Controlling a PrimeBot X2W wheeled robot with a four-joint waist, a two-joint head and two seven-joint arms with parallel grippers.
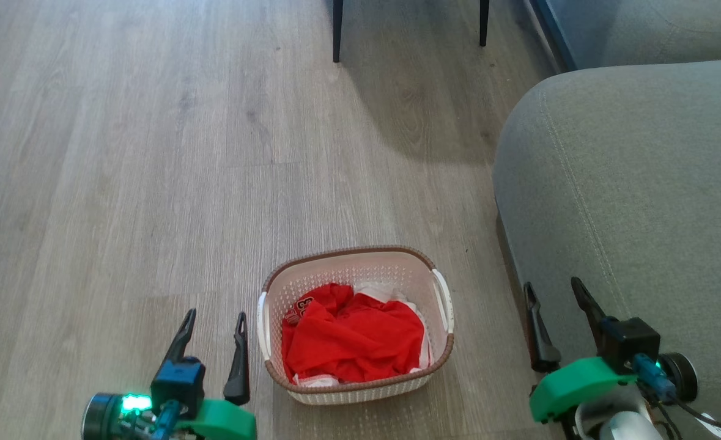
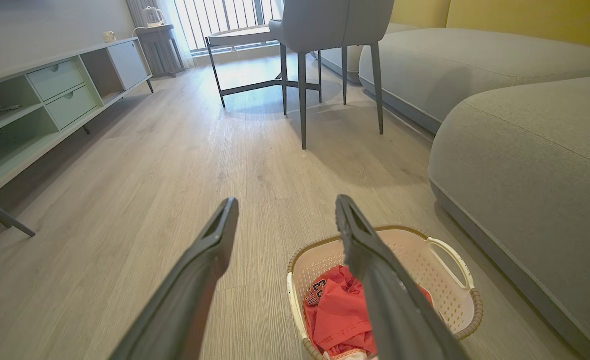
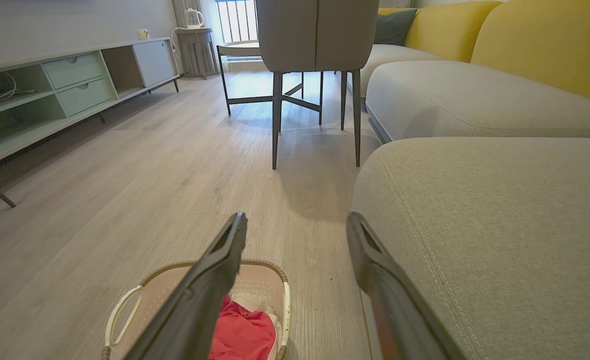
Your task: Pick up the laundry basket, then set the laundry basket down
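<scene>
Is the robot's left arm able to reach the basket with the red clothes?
Probably yes. The left gripper is open and sits just beside the laundry basket, close to the white handle on that side. Only wooden floor lies between them, so nothing seems to block the way.

Both arms low, jaws apart.
Dark long-fingered left gripper (image 1: 216,314) and right gripper (image 1: 550,283) on green wrist mounts, pointing forward, holding nothing.

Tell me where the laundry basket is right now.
In the head view the laundry basket sits on the wooden floor at bottom centre, between the left gripper and the right gripper, with the grey sofa close on its right.
</scene>
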